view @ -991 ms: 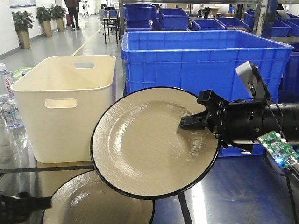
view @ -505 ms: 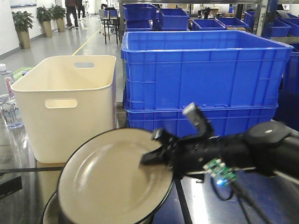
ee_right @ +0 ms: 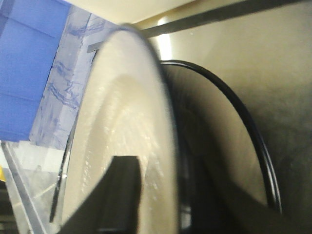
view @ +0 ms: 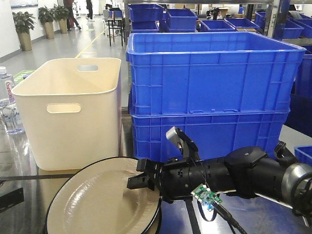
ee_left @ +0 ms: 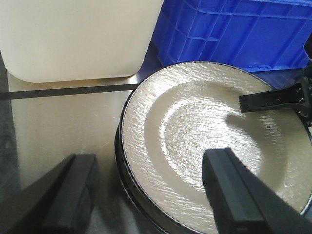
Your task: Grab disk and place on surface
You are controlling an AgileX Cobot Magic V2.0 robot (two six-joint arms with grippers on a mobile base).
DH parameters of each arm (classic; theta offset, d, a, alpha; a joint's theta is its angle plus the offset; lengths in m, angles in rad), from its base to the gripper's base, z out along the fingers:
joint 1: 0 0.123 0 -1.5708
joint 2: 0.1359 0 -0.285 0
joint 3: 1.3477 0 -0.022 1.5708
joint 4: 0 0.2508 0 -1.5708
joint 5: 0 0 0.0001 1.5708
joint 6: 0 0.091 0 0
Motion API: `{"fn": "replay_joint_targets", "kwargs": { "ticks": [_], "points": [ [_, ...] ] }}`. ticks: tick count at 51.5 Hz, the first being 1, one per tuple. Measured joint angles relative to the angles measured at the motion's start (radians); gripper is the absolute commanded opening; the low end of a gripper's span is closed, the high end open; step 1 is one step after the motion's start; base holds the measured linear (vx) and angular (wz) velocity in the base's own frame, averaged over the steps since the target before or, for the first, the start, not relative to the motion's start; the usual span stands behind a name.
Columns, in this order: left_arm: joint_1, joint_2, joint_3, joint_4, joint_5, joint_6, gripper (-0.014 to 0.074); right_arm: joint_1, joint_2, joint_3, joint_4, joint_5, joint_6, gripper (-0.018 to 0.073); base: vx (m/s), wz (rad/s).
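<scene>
While right hand [view: 139, 179] lets go, two disks [ee_left: 209, 146] stack.

Cream plastic bin [view: 70, 109] with handle cut-outs, upright, back left. Just right of the bin: two stacked blue crates [view: 209, 87]. Left of the bin: clear water bottle [view: 7, 100]. Behind the bin, far off: potted plants [view: 36, 22], more blue crates [view: 165, 17] on shelving.
</scene>
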Motion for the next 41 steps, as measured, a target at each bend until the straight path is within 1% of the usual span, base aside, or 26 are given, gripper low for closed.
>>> {"fn": "replay_joint_targets", "kwargs": {
  "ticks": [3,6,10,14,18,22,32,38,41],
  "points": [
    [0.000,0.000,0.000,0.000,0.000,0.000,0.0553,0.000,0.000,0.000,0.000,0.001,-0.039,0.0505,0.00,0.00],
    [0.000,0.000,0.000,0.001,0.001,0.000,0.0553,0.000,-0.001,0.000,-0.004,0.001,-0.101,0.0565,0.00,0.00],
    [0.000,0.000,0.000,0.001,0.005,0.000,0.0553,0.000,-0.009,0.000,-0.037,0.001,-0.173,0.0613,0.00,0.00],
    [0.000,0.000,0.000,0.001,0.017,0.000,0.0553,0.000,-0.033,0.000,-0.100,-0.005,-0.217,0.0629,0.00,0.00],
    [0.000,0.000,0.000,0.001,0.020,0.000,0.0553,0.000,-0.065,0.000,-0.171,-0.032,-0.223,0.0624,0.00,0.00],
    [0.000,0.000,0.000,0.002,0.026,0.000,0.0553,0.000,-0.101,0.000,-0.270,-0.065,-0.194,0.0619,0.00,0.00],
    [0.000,0.000,0.000,0.004,0.044,0.000,0.0553,-0.001,-0.181,0.000,-0.518,-0.104,-0.046,0.0606,0.00,0.00],
    [0.000,0.000,0.000,0.004,0.045,0.000,0.0553,-0.001,-0.223,0.000,-0.620,-0.103,0.032,0.0589,0.00,0.00],
    [0.000,0.000,0.000,0.004,0.045,0.000,0.0553,-0.001,-0.243,0.000,-0.645,-0.102,0.058,0.0578,0.00,0.00]
  ]
}}
